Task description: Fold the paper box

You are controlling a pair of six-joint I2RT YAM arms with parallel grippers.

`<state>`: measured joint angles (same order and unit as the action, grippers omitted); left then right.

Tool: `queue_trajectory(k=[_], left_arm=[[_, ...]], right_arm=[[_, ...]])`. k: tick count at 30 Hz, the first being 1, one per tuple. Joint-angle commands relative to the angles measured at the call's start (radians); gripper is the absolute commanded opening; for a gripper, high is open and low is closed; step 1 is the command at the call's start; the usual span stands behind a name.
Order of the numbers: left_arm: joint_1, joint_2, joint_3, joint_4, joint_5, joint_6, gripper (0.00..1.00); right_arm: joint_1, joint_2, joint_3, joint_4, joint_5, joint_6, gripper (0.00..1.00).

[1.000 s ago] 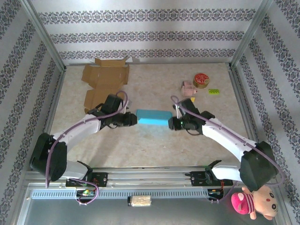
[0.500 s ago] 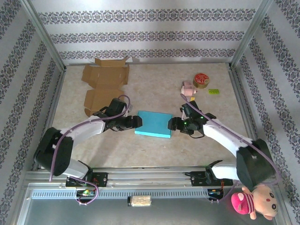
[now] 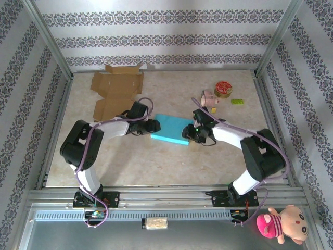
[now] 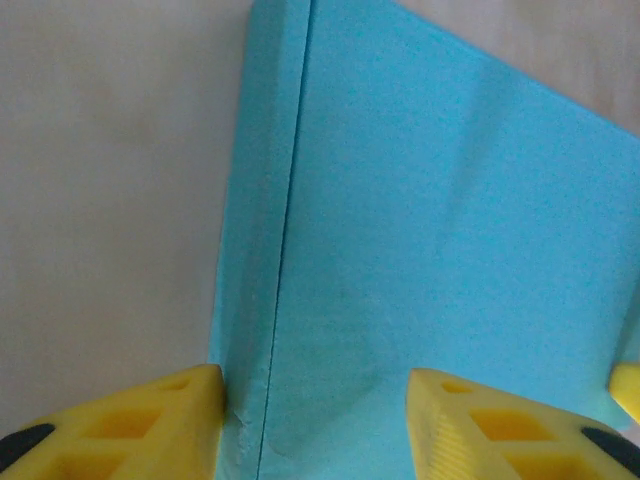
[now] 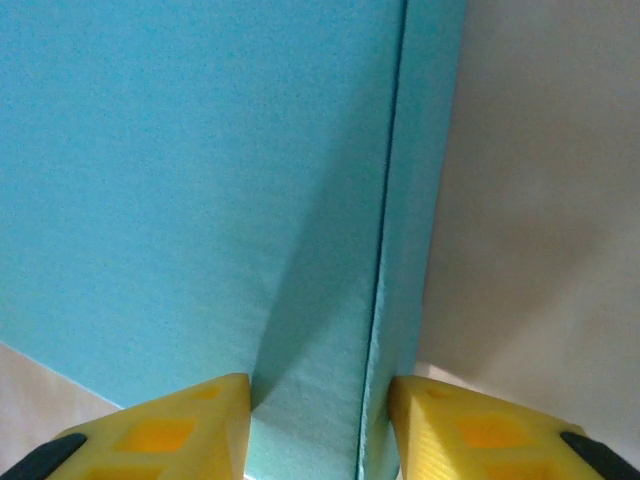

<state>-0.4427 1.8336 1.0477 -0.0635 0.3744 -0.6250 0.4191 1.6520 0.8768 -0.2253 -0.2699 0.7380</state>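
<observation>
Beige table (image 3: 166, 161), patterned walls. Blue paper box (image 3: 170, 128) central; left gripper (image 3: 152, 126) at 9 o'clock, right gripper (image 3: 188, 135) at 3, both spread around box edges. Flattened cardboard (image 3: 115, 88) at 10.

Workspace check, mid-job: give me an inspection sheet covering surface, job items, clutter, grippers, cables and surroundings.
Surface: beige table, bare in front.
Job's things: blue paper box at centre, between both arms.
Clutter: flattened cardboard far left; pink toy, round tin, green block far right.
Grippers: left gripper and right gripper each straddle a box edge, yellow fingers apart.
Cables: purple cable along each arm.
Surroundings: patterned walls; plush doll beyond the near rail.
</observation>
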Motion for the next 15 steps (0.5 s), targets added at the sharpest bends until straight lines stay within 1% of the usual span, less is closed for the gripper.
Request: queue_trajectory(k=[1,2,6,7,9,12,15], left_arm=[[-0.005,0.134,0.152,0.167,0.054,0.008,0.49],[0.006,0.184,0.221,0.188,0.029,0.021,0.49],[0.053,0.38,0.485,0.208,-0.061,0.024,0.49],[0.063,0.416,0.528,0.217,-0.079,0.019,0.49],[0.079,0.492,0.62,0.242,-0.113,0.019,0.5],[0.094,0.561,0.747,0.165,-0.136,0.059,0.59],[0.106,0.536,0.776,0.109,-0.149,0.106,0.69]], right_arm=[[-0.027,0.201,0.177,0.206,0.004,0.004,0.42],[-0.04,0.267,0.263,0.206,-0.009,-0.009,0.41],[-0.077,0.509,0.614,0.123,0.018,-0.061,0.42],[-0.085,0.551,0.685,0.101,0.027,-0.068,0.43],[-0.107,0.627,0.803,0.072,0.045,-0.072,0.48],[-0.133,0.665,0.889,0.063,0.034,-0.07,0.57],[-0.152,0.643,0.93,0.026,0.043,-0.114,0.67]])
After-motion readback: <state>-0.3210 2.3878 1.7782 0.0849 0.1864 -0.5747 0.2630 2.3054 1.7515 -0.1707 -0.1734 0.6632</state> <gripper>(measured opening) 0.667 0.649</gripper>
